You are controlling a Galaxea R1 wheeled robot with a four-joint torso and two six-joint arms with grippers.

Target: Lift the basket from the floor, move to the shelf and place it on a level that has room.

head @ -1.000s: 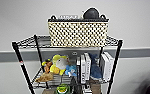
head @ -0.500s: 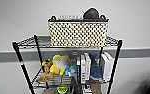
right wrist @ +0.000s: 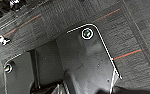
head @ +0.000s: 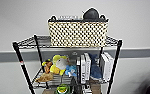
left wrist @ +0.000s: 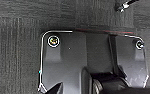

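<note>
One basket (head: 78, 33) stands on the top level (head: 36, 41) of one shelf (head: 21, 61), and it has two small dark loop handles, one at each end of its rim. One dark rounded object (head: 91, 13) rises above that rim; what it is cannot be told. The rack shows four black posts in the head view. On the tier below sit one yellow-and-white plush toy (head: 58, 64), one brown plush toy (head: 46, 71), two blue soft items (head: 71, 70), and a row of upright books (head: 84, 68) too blurred to count exactly. Under them lies one green-and-yellow round thing (head: 63, 88). The wrist views show one carpeted floor (left wrist: 16, 50) with two orange lines (right wrist: 127, 54).
</note>
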